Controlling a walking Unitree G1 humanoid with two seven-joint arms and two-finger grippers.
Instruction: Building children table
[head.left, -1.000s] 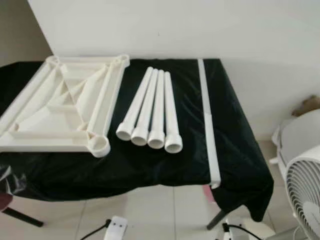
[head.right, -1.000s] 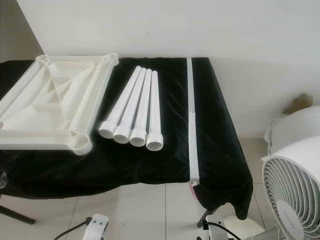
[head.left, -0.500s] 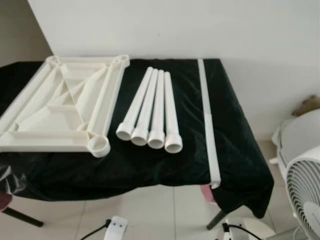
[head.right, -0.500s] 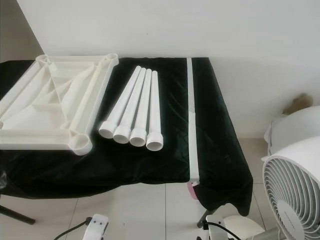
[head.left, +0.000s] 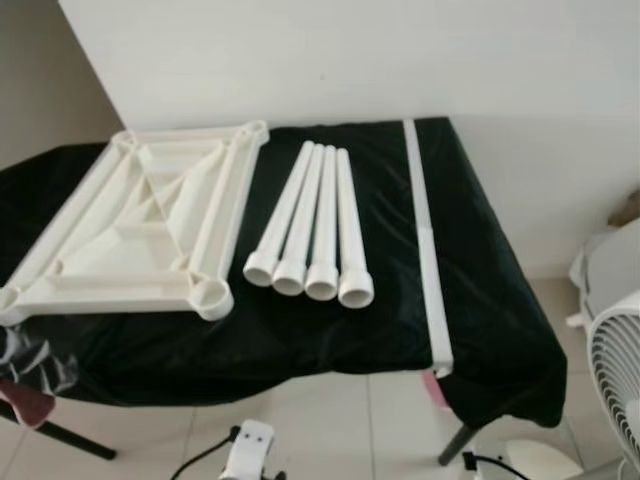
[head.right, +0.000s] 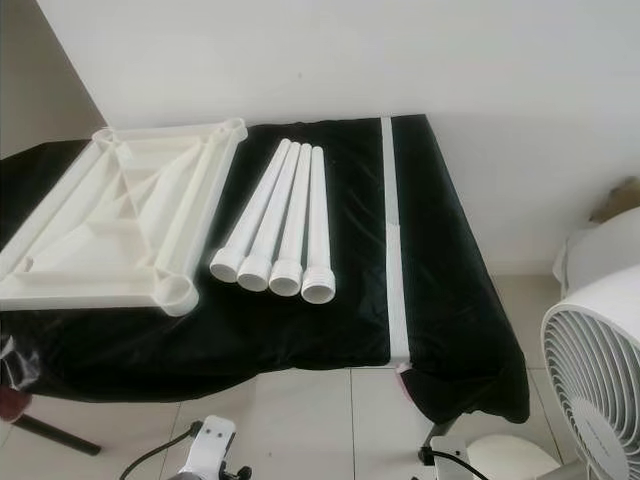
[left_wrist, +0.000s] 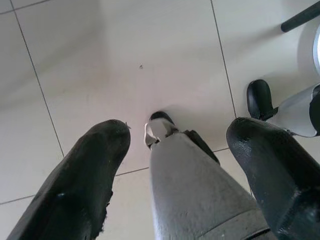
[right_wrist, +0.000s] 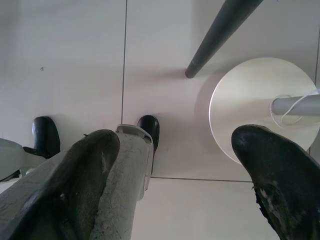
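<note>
A white plastic tabletop (head.left: 140, 235) lies upside down, ribs up, on the left of a black-covered table (head.left: 480, 300). To its right, several white tube legs (head.left: 312, 225) lie side by side with their wide ends toward me. In the left wrist view, my left gripper (left_wrist: 180, 135) hangs open over the tiled floor, nothing between its fingers (left_wrist: 95, 165). My right gripper (right_wrist: 177, 142) hangs open the same way in the right wrist view. Both are low beside my own legs, away from the table parts.
A long white strip (head.left: 425, 240) runs front to back along the table's right side. A white fan (head.right: 600, 370) stands on the floor to the right; its round base (right_wrist: 260, 100) and a dark table leg (right_wrist: 220, 35) are near my right gripper. A wall backs the table.
The whole picture has shifted a little, so my head camera has moved. The tabletop and legs lie as before.
</note>
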